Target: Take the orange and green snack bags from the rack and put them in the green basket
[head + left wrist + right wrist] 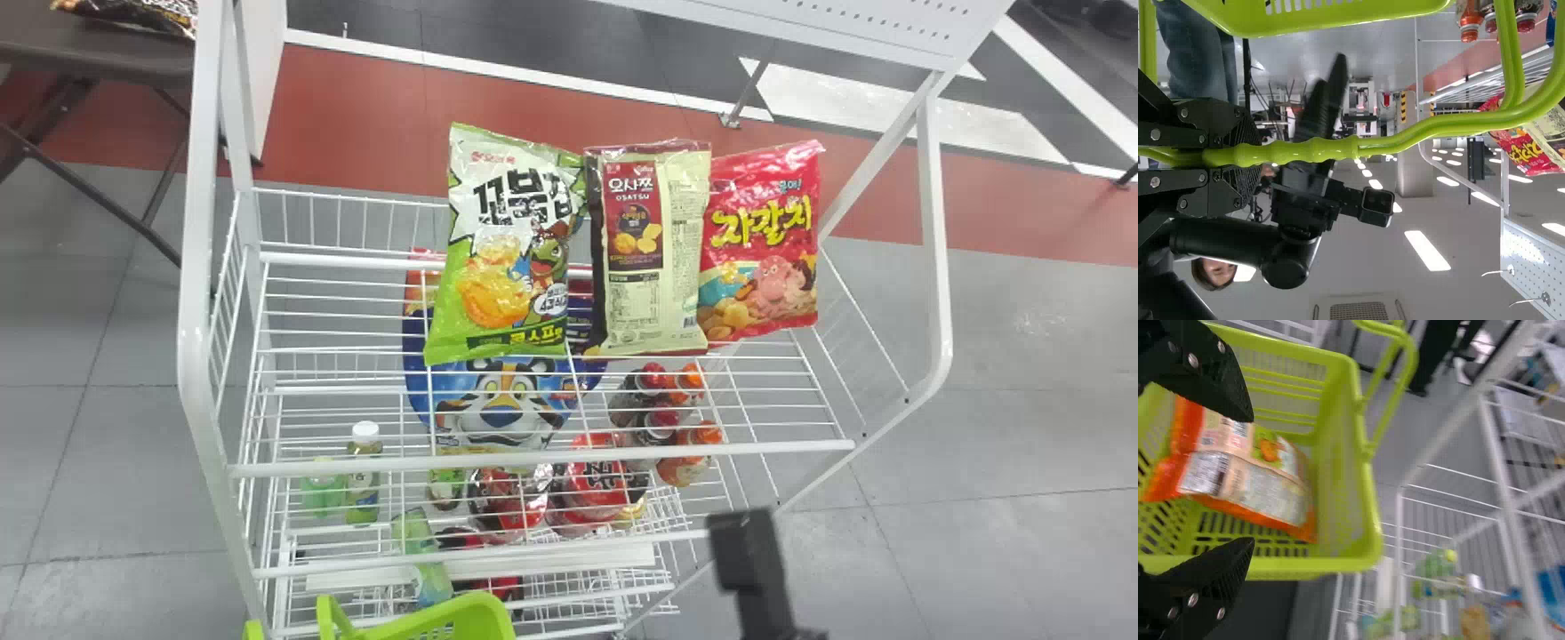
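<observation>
The green snack bag (511, 244) stands upright at the rack's upper front, leftmost of three bags. At the bottom edge of the head view is the green basket (462, 613). A black part of my right gripper's wrist (751, 569) shows right of it. In the left wrist view, my left gripper (1248, 155) is shut on the basket handle (1318, 150). In the right wrist view, the orange snack bag (1251, 480) lies inside the basket (1368, 487). My right gripper (1250, 481) stands open over the basket, its two fingers apart, holding nothing.
Beside the green bag stand a cream-and-maroon bag (653, 258) and a red bag (765, 249). The white wire shelf (329, 462) projects below them, with bottles and packs on lower levels. White rack posts (191, 329) stand at both sides.
</observation>
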